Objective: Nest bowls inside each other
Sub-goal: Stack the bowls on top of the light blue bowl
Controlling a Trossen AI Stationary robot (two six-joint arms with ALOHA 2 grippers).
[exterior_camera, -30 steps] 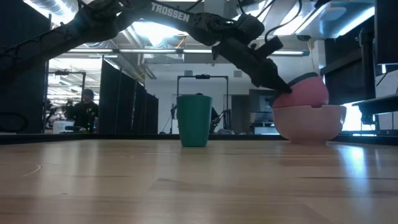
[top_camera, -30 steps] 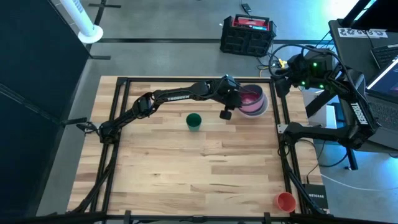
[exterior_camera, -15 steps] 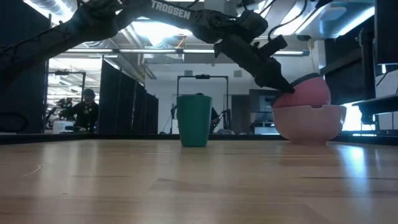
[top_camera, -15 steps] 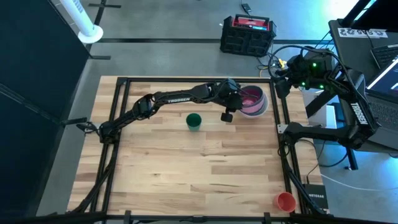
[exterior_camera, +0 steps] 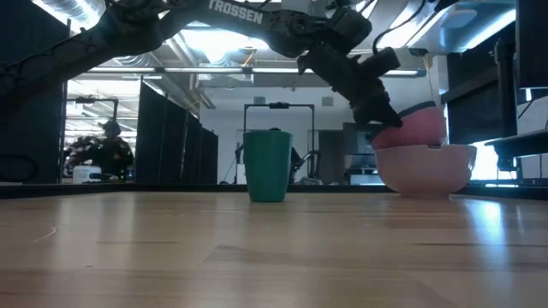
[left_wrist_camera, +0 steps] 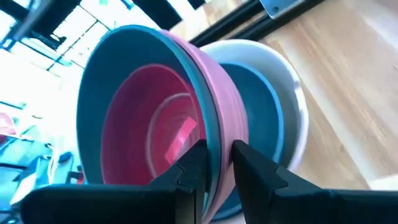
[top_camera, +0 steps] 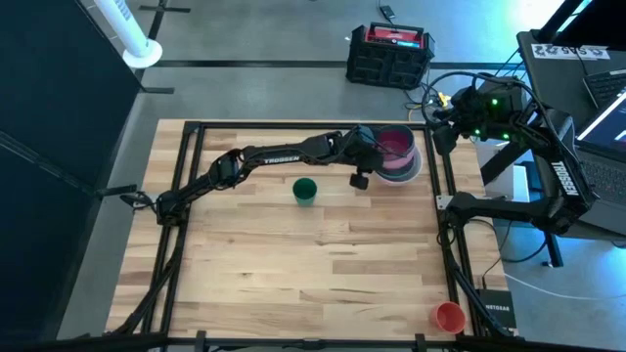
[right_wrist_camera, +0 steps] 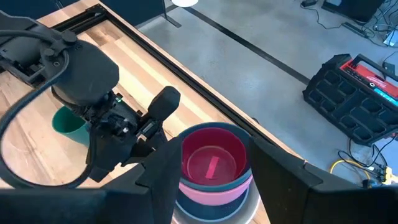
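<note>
— Since the last look, my left gripper (left_wrist_camera: 214, 163) has tipped the pink-and-teal stack (top_camera: 395, 152) steeper, clamped on its rim at nine o'clock.
— If it slips, they miss the white bowl (exterior_camera: 425, 168). Right gripper (right_wrist_camera: 208, 163) hangs open, farther back.

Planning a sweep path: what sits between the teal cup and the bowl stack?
Only the left gripper and its wrist; otherwise bare wood between the teal cup and the bowl stack, per the high view.

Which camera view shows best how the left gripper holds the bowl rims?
The left wrist view: the left gripper pinches the teal and pale pink rims. The high view shows it small, the low view sideways, and the right wrist view half hidden.
</note>
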